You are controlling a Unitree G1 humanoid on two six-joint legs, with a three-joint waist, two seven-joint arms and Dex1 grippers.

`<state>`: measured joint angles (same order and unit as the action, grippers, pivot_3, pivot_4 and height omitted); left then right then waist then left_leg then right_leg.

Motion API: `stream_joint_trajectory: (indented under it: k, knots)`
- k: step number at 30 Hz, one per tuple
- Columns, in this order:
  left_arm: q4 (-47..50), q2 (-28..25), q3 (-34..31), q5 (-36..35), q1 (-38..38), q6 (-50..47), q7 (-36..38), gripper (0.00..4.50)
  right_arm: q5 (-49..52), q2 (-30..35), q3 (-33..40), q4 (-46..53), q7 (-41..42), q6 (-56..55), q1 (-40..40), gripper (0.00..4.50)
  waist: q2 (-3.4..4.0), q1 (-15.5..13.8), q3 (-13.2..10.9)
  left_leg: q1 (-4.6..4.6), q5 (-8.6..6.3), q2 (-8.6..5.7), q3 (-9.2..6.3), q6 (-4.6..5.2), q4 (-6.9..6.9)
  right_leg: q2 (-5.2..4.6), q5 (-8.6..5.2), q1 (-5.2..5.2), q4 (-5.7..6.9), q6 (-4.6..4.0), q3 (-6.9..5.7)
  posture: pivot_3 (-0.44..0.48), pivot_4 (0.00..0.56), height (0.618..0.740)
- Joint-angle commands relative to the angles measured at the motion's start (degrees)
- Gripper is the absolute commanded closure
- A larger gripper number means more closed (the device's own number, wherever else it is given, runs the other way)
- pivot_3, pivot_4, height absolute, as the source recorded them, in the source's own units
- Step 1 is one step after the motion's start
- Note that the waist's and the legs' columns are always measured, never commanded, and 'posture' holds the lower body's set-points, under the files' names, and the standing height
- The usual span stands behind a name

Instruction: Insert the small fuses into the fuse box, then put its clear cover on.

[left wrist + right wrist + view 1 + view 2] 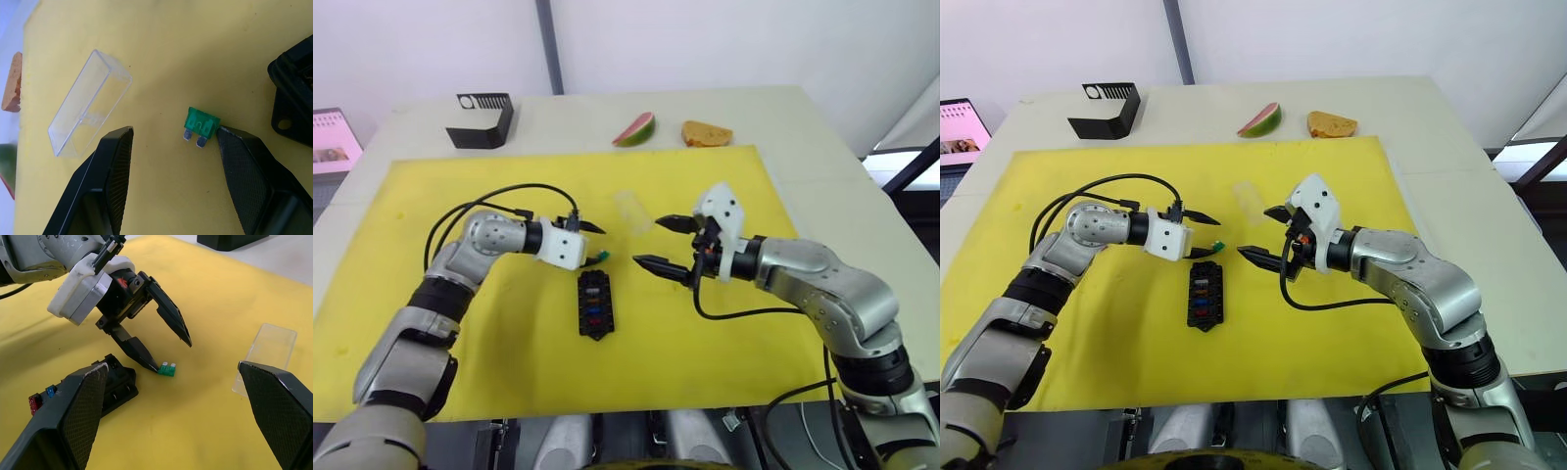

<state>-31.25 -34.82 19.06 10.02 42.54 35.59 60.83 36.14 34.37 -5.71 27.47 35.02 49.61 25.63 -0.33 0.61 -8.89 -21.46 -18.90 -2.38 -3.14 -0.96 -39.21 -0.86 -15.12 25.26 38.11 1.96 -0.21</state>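
A green fuse (201, 123) lies flat on the yellow mat, just beyond the fuse box (595, 304). The black box holds several coloured fuses (1203, 302) in its slots. My left gripper (173, 132) is open and straddles the green fuse, with one fingertip (230, 139) touching the fuse's edge. The clear cover (633, 211) lies on the mat a little beyond both grippers, on its own. My right gripper (649, 243) hangs open just right of the fuse and box, holding nothing.
The yellow mat (431, 392) covers most of the table. Past its far edge stand a black bracket with white stripes (481, 119), a watermelon slice (634, 128) and a piece of bread (705, 133). A screen (333, 142) sits at the far left.
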Motion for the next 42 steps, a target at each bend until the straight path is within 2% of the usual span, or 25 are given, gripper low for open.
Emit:
stream_joint_trajectory:
  k: [1,16,18,20,34,37,38,42]
  knots:
    - [0.92,0.01,-0.16,0.01,0.27,0.34,-0.60,1.68,-0.08,0.19,1.62,1.95,0.39,-1.16,0.20,0.00,0.00,0.00,0.00,0.00,0.00,0.00,0.00,0.00,0.00,0.00,0.00,0.00,0.00,0.00,0.00,0.000,0.150,0.740]
    - [1.40,0.28,-0.24,-1.05,-0.54,-0.03,0.04,1.68,-0.12,0.25,1.60,1.80,0.77,-1.13,-0.07,0.00,0.00,-0.02,0.00,0.00,0.00,0.00,0.00,0.00,-0.01,0.00,0.00,0.00,0.01,0.00,0.00,0.000,0.150,0.740]
    - [1.49,0.29,-0.24,-1.27,-0.68,0.06,0.18,2.22,-0.26,0.35,1.50,1.85,0.85,-1.22,-0.20,0.00,0.00,-0.02,0.00,0.00,0.00,0.00,0.00,0.00,-0.01,0.00,0.00,0.00,0.01,0.00,0.00,0.000,0.150,0.740]
    - [1.60,0.23,-0.22,-1.00,-0.79,-0.11,0.04,2.98,-0.33,0.36,1.47,1.91,0.85,-1.24,-0.34,0.00,0.00,0.00,0.00,0.00,0.00,0.00,0.00,0.00,-0.01,0.00,0.00,0.00,0.02,0.00,0.00,0.000,0.150,0.740]
    - [1.17,0.61,-0.59,-1.45,-0.64,-0.98,0.15,2.98,-1.22,0.58,1.52,1.93,1.49,-1.50,-1.10,0.00,-0.01,-0.03,0.01,0.01,0.00,0.00,0.01,0.00,-0.02,0.00,0.00,-0.01,0.03,0.00,0.00,0.000,0.150,0.740]
    - [2.27,0.92,-1.70,-4.88,-0.93,-4.28,2.22,3.87,-1.11,0.47,1.44,2.19,1.42,-1.41,-1.35,0.00,-0.01,-0.02,0.01,0.00,0.00,0.00,0.01,0.00,-0.02,0.00,0.00,0.00,0.04,0.00,0.00,0.000,0.150,0.740]
    - [3.03,1.00,-2.31,-6.41,-1.02,-6.48,3.01,4.35,-1.07,0.44,1.39,2.31,1.41,-1.36,-1.44,0.00,-0.01,-0.02,0.01,0.00,0.00,0.00,0.01,0.00,-0.03,0.00,0.00,0.00,0.04,0.00,0.00,0.000,0.150,0.740]
    - [7.23,0.11,-4.94,-13.02,-1.84,-17.64,7.00,4.44,-0.80,0.44,1.28,2.94,1.42,-1.11,-1.91,0.00,-0.01,0.12,0.01,0.00,0.00,0.00,0.01,0.00,-0.03,0.01,0.00,0.00,0.04,0.00,0.00,0.000,0.150,0.740]
